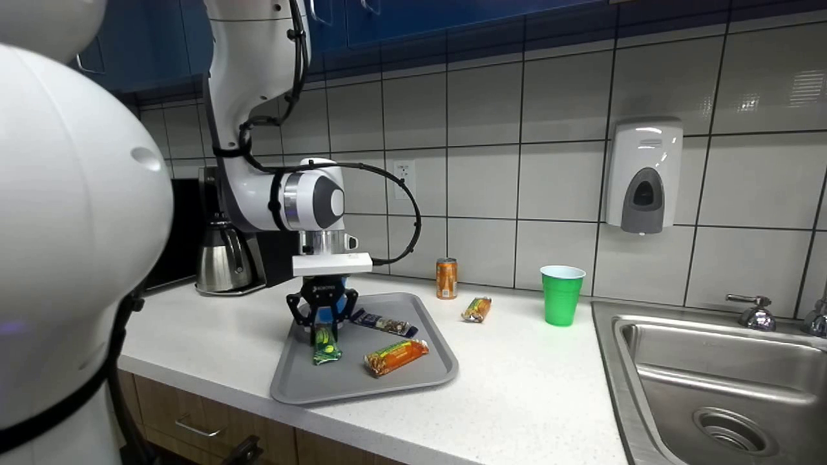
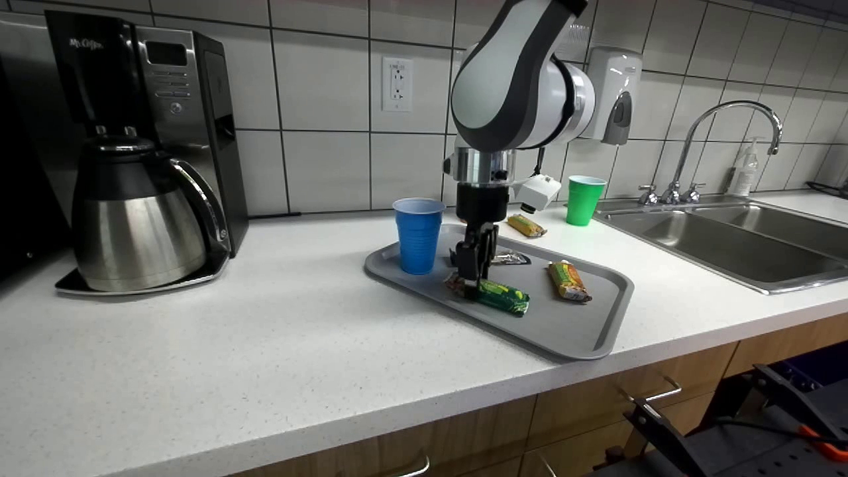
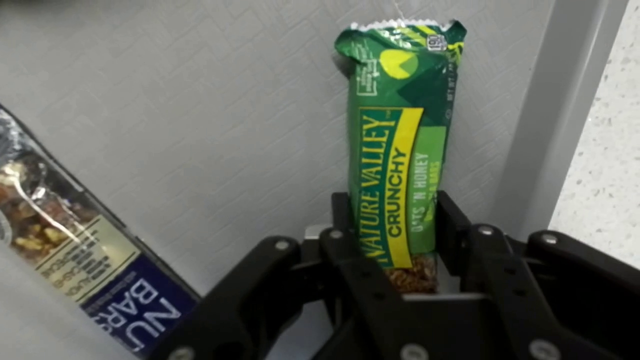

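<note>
Gripper clamped on a green granola bar

Above the gray tray, the white arm points its tool straight down, and the black fingers press on the green granola bar, one against each long side. The wrapper reads Nature Valley Crunchy, and its crimped end sticks out past the fingertips. The green granola bar is at the tray, close to one raised edge; from here I can't tell whether it rests on the surface or is slightly off it.

A nut bar with a dark blue label lies on the tray, apart from the grip, and so does an orange-wrapped bar. A blue cup stands upright on the tray, near the gripper.

On the white counter, I see a small orange can upright by the tiled wall, a second snack bar lying near it, and a green cup upright near the sink. A coffee maker with its steel carafe stands well apart from the tray.
</note>
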Controlling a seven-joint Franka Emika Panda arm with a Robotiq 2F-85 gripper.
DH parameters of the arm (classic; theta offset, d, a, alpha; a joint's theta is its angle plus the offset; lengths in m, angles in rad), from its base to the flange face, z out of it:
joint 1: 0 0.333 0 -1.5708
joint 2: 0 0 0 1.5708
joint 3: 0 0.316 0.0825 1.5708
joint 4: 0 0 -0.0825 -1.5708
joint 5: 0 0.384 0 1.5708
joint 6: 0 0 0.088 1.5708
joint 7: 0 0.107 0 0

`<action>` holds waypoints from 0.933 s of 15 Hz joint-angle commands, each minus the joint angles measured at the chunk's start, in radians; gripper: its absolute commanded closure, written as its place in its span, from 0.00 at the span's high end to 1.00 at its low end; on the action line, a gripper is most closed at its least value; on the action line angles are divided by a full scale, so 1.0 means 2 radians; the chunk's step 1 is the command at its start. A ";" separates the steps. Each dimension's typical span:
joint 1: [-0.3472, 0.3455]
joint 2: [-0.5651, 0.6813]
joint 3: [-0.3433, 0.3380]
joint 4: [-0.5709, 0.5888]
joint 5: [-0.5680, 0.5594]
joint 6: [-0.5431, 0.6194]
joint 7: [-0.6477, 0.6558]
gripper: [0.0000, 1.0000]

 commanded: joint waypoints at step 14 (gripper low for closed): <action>0.013 -0.038 0.011 0.002 -0.017 -0.020 0.037 0.16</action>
